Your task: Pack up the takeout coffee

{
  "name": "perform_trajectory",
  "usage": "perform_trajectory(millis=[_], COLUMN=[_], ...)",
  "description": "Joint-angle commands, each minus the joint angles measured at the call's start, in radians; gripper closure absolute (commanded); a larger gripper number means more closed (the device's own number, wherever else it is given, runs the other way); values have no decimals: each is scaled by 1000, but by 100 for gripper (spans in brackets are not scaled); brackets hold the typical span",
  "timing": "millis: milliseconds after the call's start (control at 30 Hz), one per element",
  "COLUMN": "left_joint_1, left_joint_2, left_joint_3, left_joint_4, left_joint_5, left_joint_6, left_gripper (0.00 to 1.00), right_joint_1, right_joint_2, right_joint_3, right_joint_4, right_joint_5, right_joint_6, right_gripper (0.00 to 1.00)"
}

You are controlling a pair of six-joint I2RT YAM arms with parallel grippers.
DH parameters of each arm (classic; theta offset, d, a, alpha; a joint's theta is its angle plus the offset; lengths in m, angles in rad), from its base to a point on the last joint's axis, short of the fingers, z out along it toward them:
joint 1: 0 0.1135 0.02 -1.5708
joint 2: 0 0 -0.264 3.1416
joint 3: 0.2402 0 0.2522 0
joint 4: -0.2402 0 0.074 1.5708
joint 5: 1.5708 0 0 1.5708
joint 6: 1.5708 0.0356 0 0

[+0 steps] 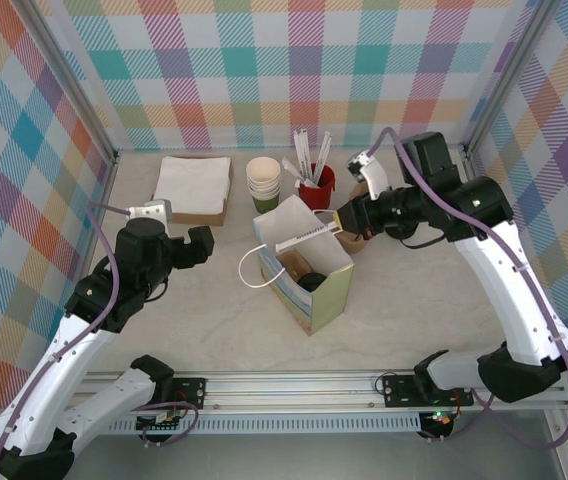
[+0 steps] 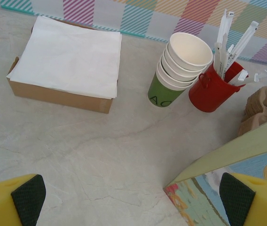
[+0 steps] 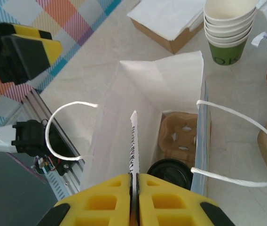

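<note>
The takeout coffee [image 3: 171,173] stands inside the open paper bag [image 3: 106,123]; of it I see the round black lid [image 1: 312,281], next to a brown cardboard carrier [image 3: 183,133]. My right gripper [image 3: 134,181] hangs just right of the bag's mouth, shut on a thin white paper-wrapped stirrer [image 3: 133,141] that points down into the bag. The same stirrer [image 1: 307,237] lies across the bag top from the right gripper [image 1: 342,222]. My left gripper [image 2: 133,200] is open and holds nothing, high over the table just left of the bag's corner [image 2: 208,188].
Behind the bag stand a stack of lidless cups [image 2: 180,66], a red cup of stirrers [image 2: 211,89] and a cardboard box of white napkins [image 2: 70,56]. A brown molded cup carrier lies beside the bag. The bag's white handles [image 3: 246,146] stick out sideways.
</note>
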State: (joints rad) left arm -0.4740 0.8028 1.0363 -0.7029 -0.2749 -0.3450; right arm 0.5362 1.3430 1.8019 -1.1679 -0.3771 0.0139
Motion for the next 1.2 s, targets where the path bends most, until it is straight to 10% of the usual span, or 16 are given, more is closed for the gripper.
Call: perform_trajectory(millis=[0, 1167], left_joint_1=[14, 14], left_joint_2=[-2, -25], left_joint_3=[-3, -16], left_joint_4=[32, 21], left_joint_5=[-10, 0], left_joint_6=[-9, -37], left_gripper=[3, 3], right_joint_1=[31, 200], right_joint_2=[24, 274], right_joint_3=[37, 49], right_joint_4=[-28, 103], right_joint_5=[53, 165], right_joint_6=[-13, 35], right_gripper=[89, 85])
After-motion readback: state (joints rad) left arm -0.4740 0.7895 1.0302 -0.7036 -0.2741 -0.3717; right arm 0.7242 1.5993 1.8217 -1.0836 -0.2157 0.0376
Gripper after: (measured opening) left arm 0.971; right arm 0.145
